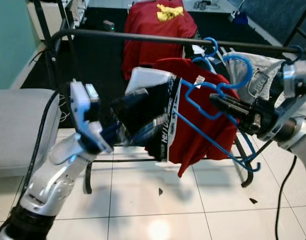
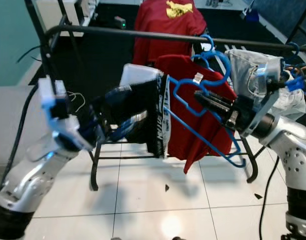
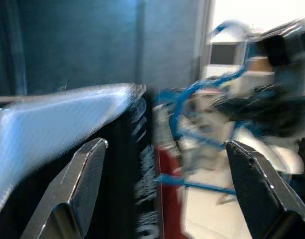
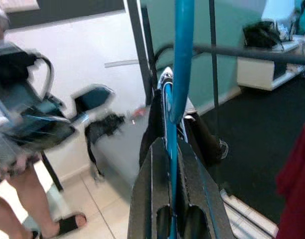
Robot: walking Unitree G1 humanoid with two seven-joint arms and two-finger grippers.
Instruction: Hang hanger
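At the left of the head views a grey cushioned seat (image 1: 18, 130) fills the middle left edge, on white floor tiles (image 1: 158, 210). The left gripper (image 1: 143, 131) rises from the lower left toward the centre, its fingers reaching into the black garment (image 1: 150, 117) with white lettering along its edge. In the left wrist view the two black fingers (image 3: 82, 184) stand wide apart, the garment's folded edge lying between them; whether they grip it cannot be told.

The garment hangs on the blue hanger (image 1: 213, 130), which sits at the centre of the frame, tilted, its lower bar running down toward the lower right. Its hook (image 1: 240, 70) curls up just below the black rack rail (image 1: 143, 37) that crosses the upper frame. Behind it a red shirt (image 1: 203, 115) hangs from the rail, and another red garment with a yellow patch (image 1: 158, 30) lies at the upper centre.

At the right, the right gripper (image 1: 224, 104) comes in from the right edge, clamped narrow on the hanger's neck; the right wrist view shows the blue wire (image 4: 173, 124) pinched between its fingers. A person's leg and sandal (image 4: 63, 226) show in that view's lower left.
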